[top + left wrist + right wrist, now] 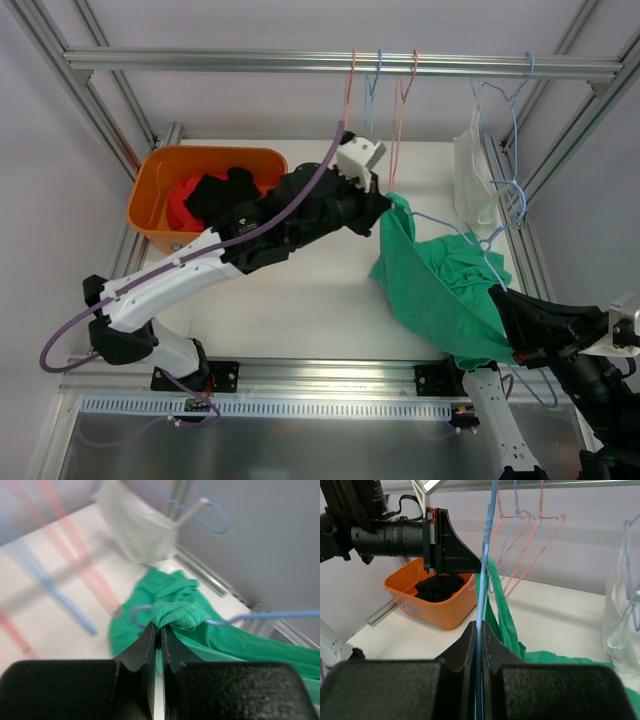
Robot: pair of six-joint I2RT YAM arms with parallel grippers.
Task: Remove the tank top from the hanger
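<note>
At far left an orange bin [150, 200] sits on the table [300, 300], holding a black garment [222, 190] piled on a red one [180, 207]. Just to its right, the left gripper [159, 630] has its jaws pinched narrow on a bunched strap of the green tank top [440, 290], which hangs mid-table, still draped over the blue wire hanger [487, 555]. The right gripper [480, 630] is clamped on that hanger's wire. Further right, a white garment [472, 180] hangs from the rail [300, 62].
</note>
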